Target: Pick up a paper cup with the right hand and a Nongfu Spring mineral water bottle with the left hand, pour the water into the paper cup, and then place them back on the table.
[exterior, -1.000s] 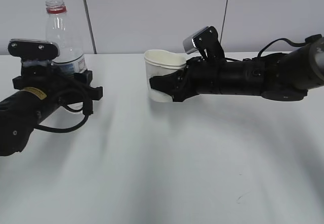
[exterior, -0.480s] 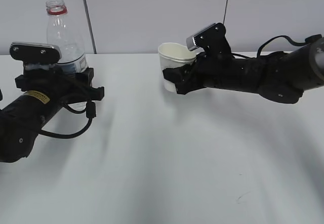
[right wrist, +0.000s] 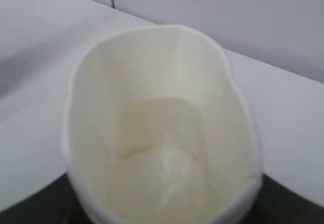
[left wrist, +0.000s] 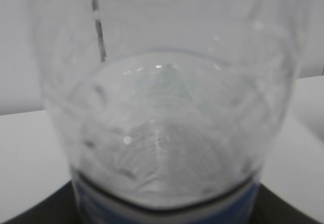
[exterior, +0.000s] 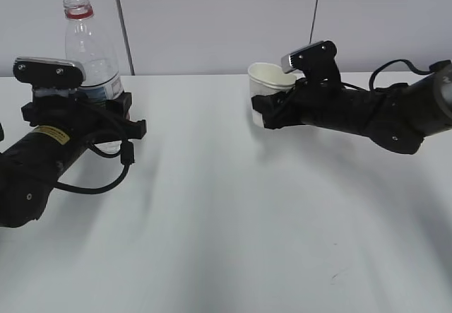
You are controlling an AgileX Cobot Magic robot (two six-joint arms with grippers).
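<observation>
The Nongfu Spring mineral water bottle [exterior: 89, 51] stands upright at the far left, uncapped, with a red neck ring. My left gripper [exterior: 102, 114] is shut on its lower body at the label. In the left wrist view the clear bottle [left wrist: 167, 113] fills the frame, with the dark fingers [left wrist: 35, 215] at its sides. The off-white paper cup [exterior: 265, 85] is right of centre, upright, and my right gripper [exterior: 264, 112] is shut on its lower half. The cup's rim [right wrist: 162, 113] is squeezed out of round. I cannot tell whether either base touches the table [exterior: 226, 221].
A small dark scuff mark [exterior: 337, 276] lies on the white table near the front right. A pale wall with dark vertical seams [exterior: 121, 23] runs behind the table's far edge. A black cable [exterior: 106, 179] loops beside the left arm.
My right gripper has carried the paper cup to the right and a little higher in the view. The left gripper and bottle have barely shifted.
</observation>
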